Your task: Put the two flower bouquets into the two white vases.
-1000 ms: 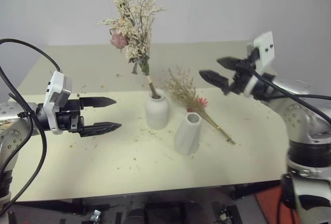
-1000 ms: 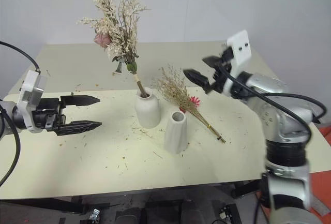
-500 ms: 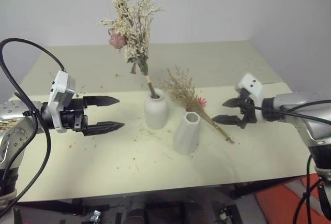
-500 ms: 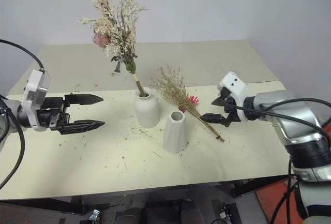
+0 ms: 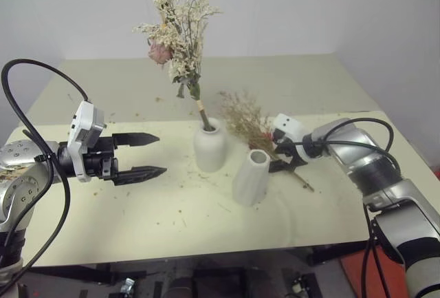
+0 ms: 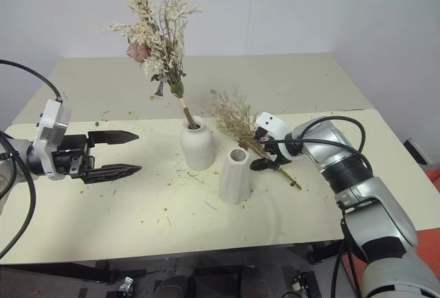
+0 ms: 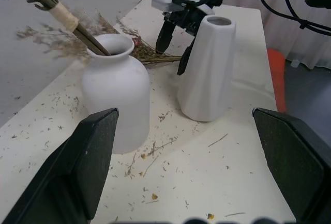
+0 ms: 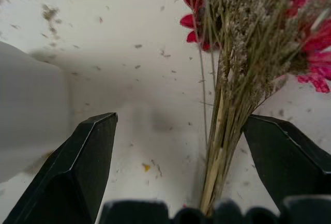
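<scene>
On the pale yellow table (image 5: 137, 222) the rounded bottle vase (image 5: 209, 148) stands upright with the rose bouquet (image 5: 175, 29) already in its neck; the stem leans a little and the pink rose and cream sprigs rise high above it. Just beside that vase, toward the robot's right and slightly nearer the table's front edge, stands the tapered cone vase (image 5: 249, 177), upright, its mouth open with nothing in it.

The grass bouquet (image 6: 237, 120) lies flat on the table behind and to the right of the cone vase, wispy tan heads pointing back toward the bottle vase, thin stems running out toward the front right. Red-pink daisy petals show among the stalks in the right wrist view.

The right gripper (image 8: 178, 146) is down over that bunch, tipped forward and downward, its two black fingers spread wide. From the wrist view one finger stands on each side of the stalks, the stems running up between them, and neither finger is pressing on them; nothing is held. The side of the cone vase sits close by one finger.

The left gripper (image 5: 148, 155) hovers above the table well to the left of the bottle vase, pointing roughly level toward it, fingers apart and empty. Bits of dried plant litter are scattered across the tabletop
</scene>
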### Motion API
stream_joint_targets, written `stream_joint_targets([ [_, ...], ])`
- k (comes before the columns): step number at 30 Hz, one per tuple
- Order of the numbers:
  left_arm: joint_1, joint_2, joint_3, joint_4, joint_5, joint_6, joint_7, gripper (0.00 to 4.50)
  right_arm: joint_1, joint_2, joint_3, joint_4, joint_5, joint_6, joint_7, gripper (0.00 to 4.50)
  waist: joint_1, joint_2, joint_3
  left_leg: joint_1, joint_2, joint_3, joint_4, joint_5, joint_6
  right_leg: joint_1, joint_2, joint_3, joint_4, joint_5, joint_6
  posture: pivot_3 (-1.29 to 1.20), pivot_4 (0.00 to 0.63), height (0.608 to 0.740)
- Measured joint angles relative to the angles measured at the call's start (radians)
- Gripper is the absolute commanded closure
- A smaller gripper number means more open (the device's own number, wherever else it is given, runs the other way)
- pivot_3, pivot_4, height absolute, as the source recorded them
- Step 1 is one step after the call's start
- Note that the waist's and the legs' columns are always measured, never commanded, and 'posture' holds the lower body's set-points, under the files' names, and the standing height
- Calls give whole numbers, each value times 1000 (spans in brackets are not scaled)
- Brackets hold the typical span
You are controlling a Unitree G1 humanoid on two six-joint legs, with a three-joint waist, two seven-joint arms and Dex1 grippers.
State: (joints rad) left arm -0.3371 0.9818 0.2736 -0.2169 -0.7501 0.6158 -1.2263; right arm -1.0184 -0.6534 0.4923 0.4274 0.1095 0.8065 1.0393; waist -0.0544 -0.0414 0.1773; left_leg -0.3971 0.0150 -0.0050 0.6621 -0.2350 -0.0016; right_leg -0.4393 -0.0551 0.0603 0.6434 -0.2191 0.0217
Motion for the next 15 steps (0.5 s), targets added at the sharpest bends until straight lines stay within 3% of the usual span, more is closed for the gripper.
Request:
stream_joint_targets([
  [7,5,0,19,-11,-2,1,11,0,-26,78,-48,147,-67,-66,-58,2798,-7,-1,0,13,1,0,0,0,0,12,2,0,0,0,0,0,150,740],
  [12,2,0,18,-7,-2,1,10,0,-16,91,-95,157,-83,-61,-88,4495,-11,-1,0,12,1,0,0,0,0,12,1,0,0,0,0,0,150,740],
  [15,-10,0,17,-2,0,0,5,0,2,92,-127,132,-86,-43,-104,4495,-10,-1,0,11,1,0,0,0,0,12,1,0,-1,0,0,0,150,740],
])
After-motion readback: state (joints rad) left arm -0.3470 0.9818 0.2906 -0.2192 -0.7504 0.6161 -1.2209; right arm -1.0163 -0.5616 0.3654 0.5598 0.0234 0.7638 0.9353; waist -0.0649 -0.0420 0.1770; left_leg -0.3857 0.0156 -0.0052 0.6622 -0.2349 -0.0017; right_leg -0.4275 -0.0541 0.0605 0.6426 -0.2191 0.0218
